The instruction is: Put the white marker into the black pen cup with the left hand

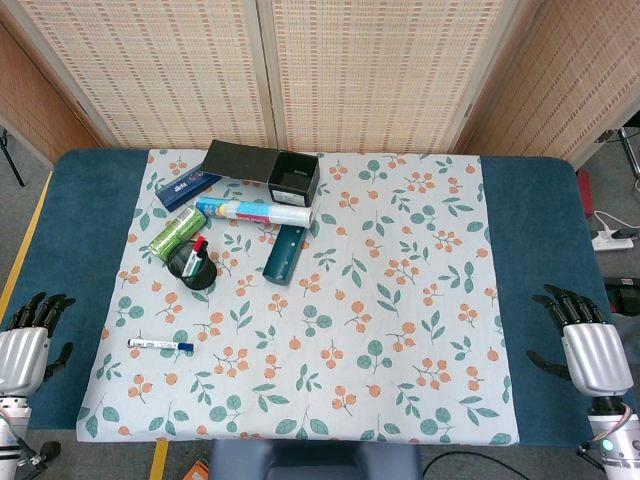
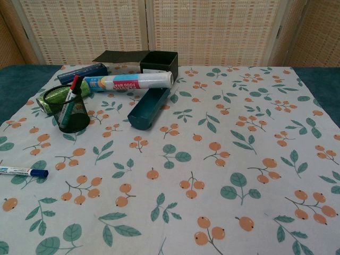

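One white marker with blue cap (image 1: pixel 160 344) lay flat; one black mesh pen cup (image 1: pixel 192 267) held one red-capped pen (image 2: pixel 71 89). My left hand (image 1: pixel 26 344) and right hand (image 1: pixel 585 342) were empty, fingers apart.

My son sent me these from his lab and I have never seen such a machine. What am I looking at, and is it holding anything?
It is a two-armed robot at a table. The head view looks down from above; the chest view looks across from lower down. Its left hand and right hand are held above the table's edges, fingers apart, holding nothing. On the flowered cloth lie a white marker, a black pen cup with pens in it, a white roll and some boxes.
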You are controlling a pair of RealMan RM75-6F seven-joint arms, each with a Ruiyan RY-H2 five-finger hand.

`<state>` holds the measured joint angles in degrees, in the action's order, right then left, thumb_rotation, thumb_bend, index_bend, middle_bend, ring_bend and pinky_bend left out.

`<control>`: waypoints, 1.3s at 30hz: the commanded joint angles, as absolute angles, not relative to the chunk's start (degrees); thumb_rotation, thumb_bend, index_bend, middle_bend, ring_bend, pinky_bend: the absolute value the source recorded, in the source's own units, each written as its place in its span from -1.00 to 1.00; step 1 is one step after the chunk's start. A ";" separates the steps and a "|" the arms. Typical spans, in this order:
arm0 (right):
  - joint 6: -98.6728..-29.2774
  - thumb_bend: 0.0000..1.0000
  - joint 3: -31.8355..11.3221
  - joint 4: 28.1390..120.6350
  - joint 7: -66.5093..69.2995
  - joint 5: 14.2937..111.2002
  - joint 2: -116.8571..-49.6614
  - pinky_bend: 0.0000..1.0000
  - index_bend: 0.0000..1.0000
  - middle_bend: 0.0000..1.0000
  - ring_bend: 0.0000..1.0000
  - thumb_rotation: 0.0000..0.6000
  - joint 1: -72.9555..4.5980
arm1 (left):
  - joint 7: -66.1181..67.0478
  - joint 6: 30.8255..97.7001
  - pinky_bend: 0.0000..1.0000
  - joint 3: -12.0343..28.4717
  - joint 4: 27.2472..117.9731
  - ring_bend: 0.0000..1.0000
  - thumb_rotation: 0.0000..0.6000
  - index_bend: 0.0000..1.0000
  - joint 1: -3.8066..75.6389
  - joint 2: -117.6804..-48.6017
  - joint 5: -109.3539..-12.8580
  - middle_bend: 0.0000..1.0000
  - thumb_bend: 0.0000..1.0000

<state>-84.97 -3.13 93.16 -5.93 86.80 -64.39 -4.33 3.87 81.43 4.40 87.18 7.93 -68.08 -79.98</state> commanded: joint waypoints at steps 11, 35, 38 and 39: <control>-84.80 -0.91 -3.11 93.02 -6.15 86.66 -64.51 -0.62 -0.54 -0.74 -0.72 1.00 -4.35 | 4.27 81.82 -0.68 4.36 87.36 -0.87 1.00 -0.58 7.92 -68.15 -80.52 -0.70 -0.32; -84.73 -0.91 -3.12 93.05 -6.75 86.47 -64.59 -0.62 -0.54 -0.74 -0.72 1.00 -4.33 | 20.56 78.34 -0.68 2.04 96.23 -0.85 1.00 -0.54 11.82 -79.24 -85.66 -0.54 -0.32; -84.85 -0.91 -3.12 93.07 -6.75 86.60 -64.59 -0.62 -0.54 -0.74 -0.72 1.00 -4.32 | 24.82 76.66 -0.67 2.56 95.60 -0.81 1.00 -0.48 12.85 -83.94 -83.65 -0.46 -0.32; -84.93 -0.91 -3.15 93.09 -6.70 86.60 -64.57 -0.62 -0.54 -0.74 -0.72 1.00 -4.29 | 25.94 76.05 -0.67 2.82 95.00 -0.81 1.00 -0.44 13.17 -85.28 -82.68 -0.43 -0.32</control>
<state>-84.93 -3.14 93.08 -6.70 86.59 -64.58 -4.30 21.38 78.12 2.50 94.57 11.42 -80.32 -84.26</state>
